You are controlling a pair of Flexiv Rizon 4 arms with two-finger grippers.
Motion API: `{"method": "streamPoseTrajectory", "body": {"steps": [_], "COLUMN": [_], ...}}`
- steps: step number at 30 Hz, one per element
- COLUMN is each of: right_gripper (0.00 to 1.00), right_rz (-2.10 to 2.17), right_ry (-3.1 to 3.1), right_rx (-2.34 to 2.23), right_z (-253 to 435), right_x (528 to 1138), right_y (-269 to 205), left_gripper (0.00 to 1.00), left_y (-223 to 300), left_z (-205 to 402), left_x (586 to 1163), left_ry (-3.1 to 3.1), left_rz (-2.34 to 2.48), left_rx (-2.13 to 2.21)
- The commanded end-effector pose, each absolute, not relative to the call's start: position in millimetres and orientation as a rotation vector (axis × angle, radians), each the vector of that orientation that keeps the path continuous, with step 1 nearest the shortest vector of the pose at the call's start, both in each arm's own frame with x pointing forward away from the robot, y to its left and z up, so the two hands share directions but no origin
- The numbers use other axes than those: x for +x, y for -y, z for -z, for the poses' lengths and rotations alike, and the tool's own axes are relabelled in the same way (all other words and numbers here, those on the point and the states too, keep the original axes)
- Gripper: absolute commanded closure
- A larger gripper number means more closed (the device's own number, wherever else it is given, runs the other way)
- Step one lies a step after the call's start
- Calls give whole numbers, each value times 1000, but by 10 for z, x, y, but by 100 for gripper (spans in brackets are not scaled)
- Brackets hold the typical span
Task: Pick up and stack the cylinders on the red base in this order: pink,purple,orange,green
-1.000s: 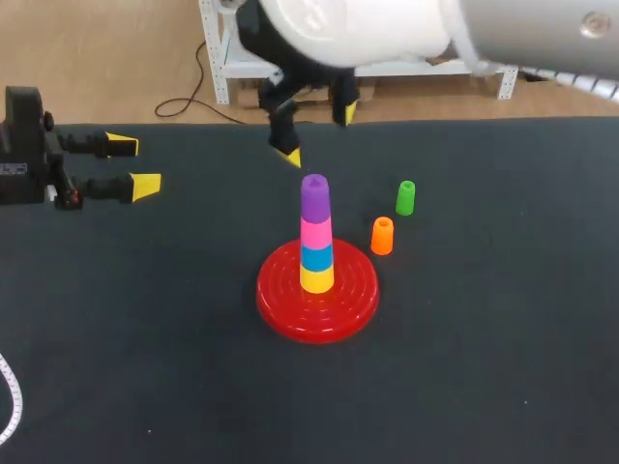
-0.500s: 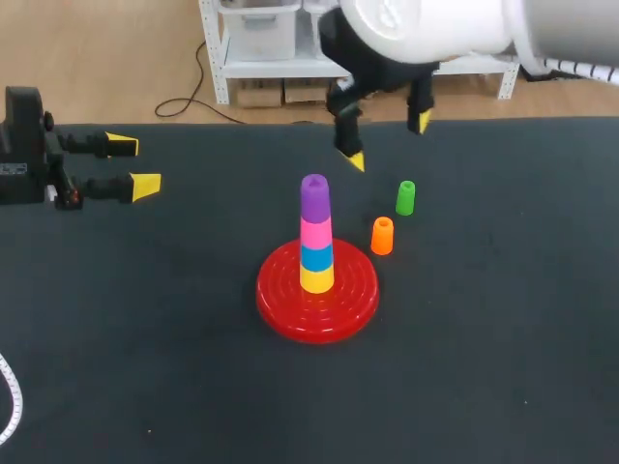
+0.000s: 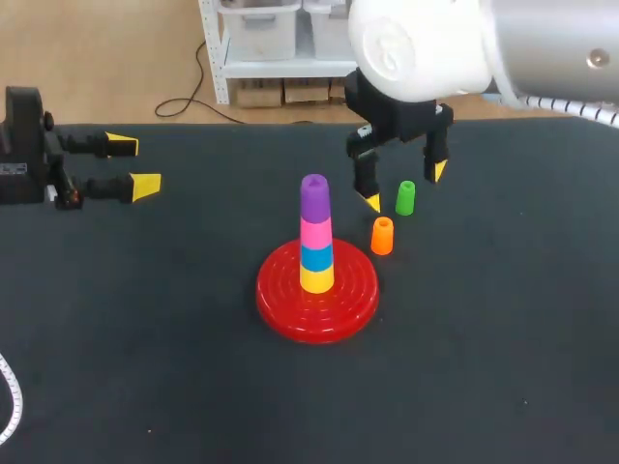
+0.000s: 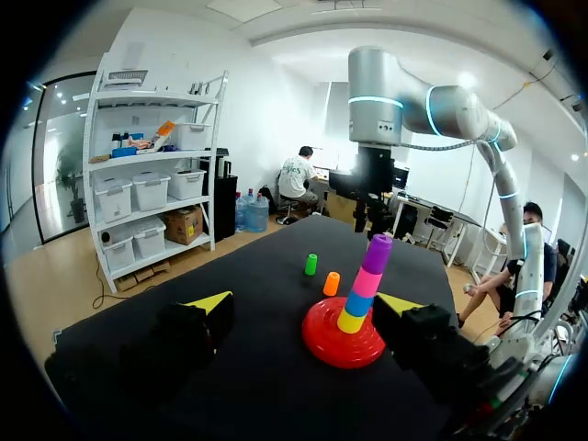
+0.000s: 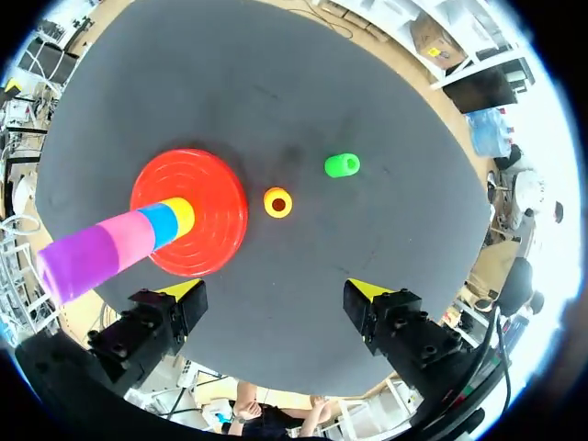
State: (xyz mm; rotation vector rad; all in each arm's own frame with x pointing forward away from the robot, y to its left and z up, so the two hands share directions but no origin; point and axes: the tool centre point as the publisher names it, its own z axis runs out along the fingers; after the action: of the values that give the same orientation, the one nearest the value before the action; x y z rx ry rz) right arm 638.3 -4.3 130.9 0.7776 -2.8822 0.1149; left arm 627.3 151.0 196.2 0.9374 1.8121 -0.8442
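Observation:
On the red base (image 3: 316,293) stands a stack of yellow, blue, pink and, on top, the purple cylinder (image 3: 314,196). To its right the orange cylinder (image 3: 383,236) stands upright on the table, with the green cylinder (image 3: 405,197) behind it. My right gripper (image 3: 400,187) hangs open above these two, nothing between its fingers. From the right wrist the orange cylinder (image 5: 277,202) and green cylinder (image 5: 342,165) lie ahead of the right gripper (image 5: 280,296), the base (image 5: 189,212) beside them. My left gripper (image 3: 128,164) rests open at the far left, well away from the stack (image 4: 362,285).
A black table (image 3: 484,367) carries everything. A curved white strip (image 3: 12,401) lies at its front left corner. My right arm's big white body (image 3: 426,48) hangs over the table's back edge.
My right gripper has swung right from above the purple-topped stack and come down over the orange and green cylinders. The left arm is still.

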Motion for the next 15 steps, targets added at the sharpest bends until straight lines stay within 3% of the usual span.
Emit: {"method": "streamPoseTrajectory", "body": {"steps": [1, 15], "right_gripper": [0, 0], "right_rz": [-119, -133], "right_ry": [2872, 2848], "right_rx": [774, 771], "right_z": [-1319, -1197], "right_x": [6423, 6388], "right_y": [14, -14], "left_gripper": [0, 0], "left_y": [-1506, -1506], "left_z": [-1939, -1939], "left_x": [6275, 6275], "left_ry": [-1804, -1804], "left_rz": [842, 842], "left_rx": [934, 934]}}
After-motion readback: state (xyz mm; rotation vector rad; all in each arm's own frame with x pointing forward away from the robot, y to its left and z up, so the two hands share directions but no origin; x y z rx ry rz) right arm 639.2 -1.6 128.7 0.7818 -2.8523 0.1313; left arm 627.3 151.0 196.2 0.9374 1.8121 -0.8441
